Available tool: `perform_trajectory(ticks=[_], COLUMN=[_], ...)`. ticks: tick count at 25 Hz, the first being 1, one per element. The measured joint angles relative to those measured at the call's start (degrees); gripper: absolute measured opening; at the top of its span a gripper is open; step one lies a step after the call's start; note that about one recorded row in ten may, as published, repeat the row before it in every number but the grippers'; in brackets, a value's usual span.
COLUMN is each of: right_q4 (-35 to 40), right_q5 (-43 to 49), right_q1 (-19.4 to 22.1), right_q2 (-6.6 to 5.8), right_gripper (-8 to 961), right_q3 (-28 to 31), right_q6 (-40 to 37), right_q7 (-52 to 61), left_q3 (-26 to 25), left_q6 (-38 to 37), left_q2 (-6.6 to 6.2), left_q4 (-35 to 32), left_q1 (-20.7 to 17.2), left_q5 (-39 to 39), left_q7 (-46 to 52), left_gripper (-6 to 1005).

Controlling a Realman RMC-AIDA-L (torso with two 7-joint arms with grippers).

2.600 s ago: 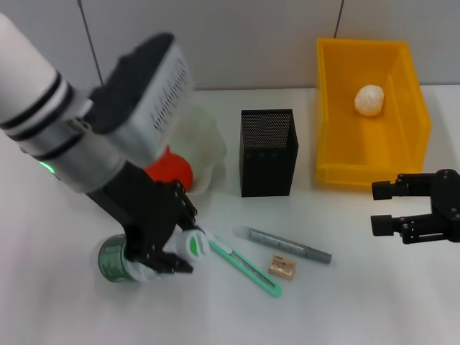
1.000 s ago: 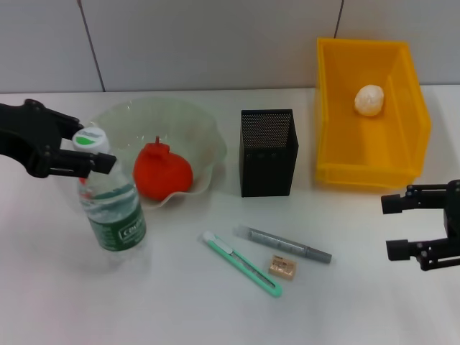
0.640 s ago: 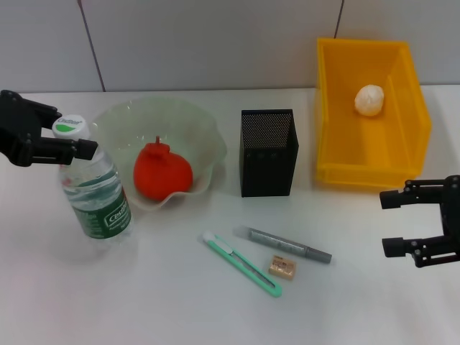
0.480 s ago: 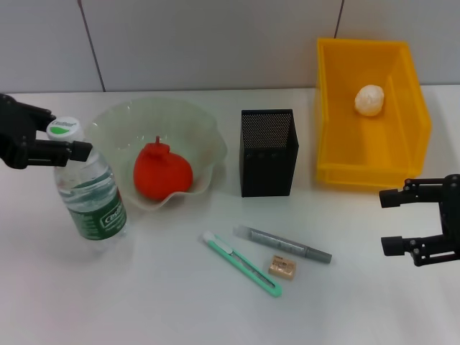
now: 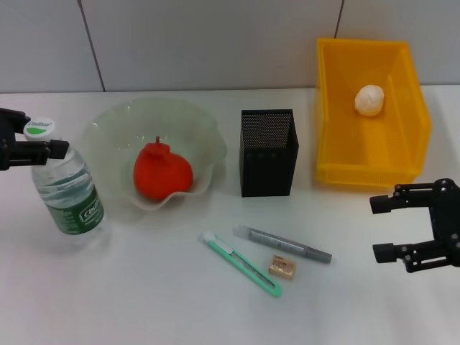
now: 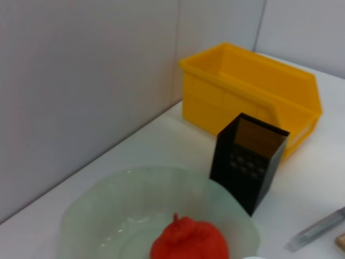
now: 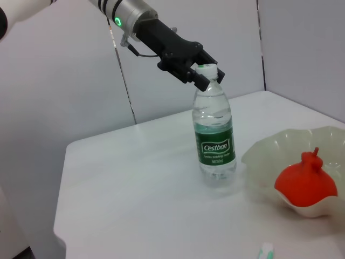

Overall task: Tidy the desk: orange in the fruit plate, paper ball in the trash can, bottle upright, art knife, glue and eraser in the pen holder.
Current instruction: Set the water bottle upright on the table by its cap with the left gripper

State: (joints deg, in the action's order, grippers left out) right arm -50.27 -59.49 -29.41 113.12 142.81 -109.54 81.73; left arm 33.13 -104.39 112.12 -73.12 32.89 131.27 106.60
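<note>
Pen holder [image 5: 268, 152] sits pretty much mid-desk. Left of it is the fruit plate [image 5: 203, 133] with the orange [image 5: 163, 172] in it, and further left the bottle [image 5: 65, 187] stands upright. Right of the pen holder is the trash can [image 5: 330, 108], paper ball [image 5: 369, 99] inside. In front of the pen holder lie the art knife [image 5: 243, 264], glue [image 5: 283, 244] and eraser [image 5: 282, 267], eraser between the other two.

A red-orange orange [image 5: 162, 171] is sitting in the pale green plate [image 5: 111, 122]; the bin [image 5: 410, 108] is showing yellow, the holder [image 5: 268, 154] black mesh.
</note>
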Motion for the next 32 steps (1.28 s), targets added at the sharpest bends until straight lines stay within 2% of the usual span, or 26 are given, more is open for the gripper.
perform_trajectory(ticks=[5, 6, 13, 14, 32], right_q4=[0.0, 0.0, -0.2, -0.2, -0.4], right_q5=[0.0, 0.0, 0.0, 0.0, -0.1], right_q1=[-0.1, -0.1, -0.2, -0.2, -0.8], right_q2=[0.08, 0.08, 0.08, 0.08, 0.03], right_gripper=[788, 788, 788, 788, 787], right_q3=[-0.3, -0.3, -0.3, -0.3, -0.3], right_q6=[0.4, 0.4, 0.2, 0.2, 0.1], right_q7=[0.0, 0.0, 0.0, 0.0, 0.5], left_q3=[0.0, 0.0, 0.1, 0.0, 0.4], left_q6=[1.3, 3.3, 4.9, 5.3, 7.5], left_q2=[0.21, 0.96, 1.83, 2.35, 3.43], left_q4=[0.1, 0.0, -0.2, -0.5, -0.1], left_q1=[-0.8, -2.4, -4.0, -4.2, -5.4], left_q5=[0.0, -0.3, -1.6, -2.0, -2.3], left_q7=[-0.5, -1.8, -3.8, -4.8, -6.1], left_gripper=[448, 448, 448, 448, 448])
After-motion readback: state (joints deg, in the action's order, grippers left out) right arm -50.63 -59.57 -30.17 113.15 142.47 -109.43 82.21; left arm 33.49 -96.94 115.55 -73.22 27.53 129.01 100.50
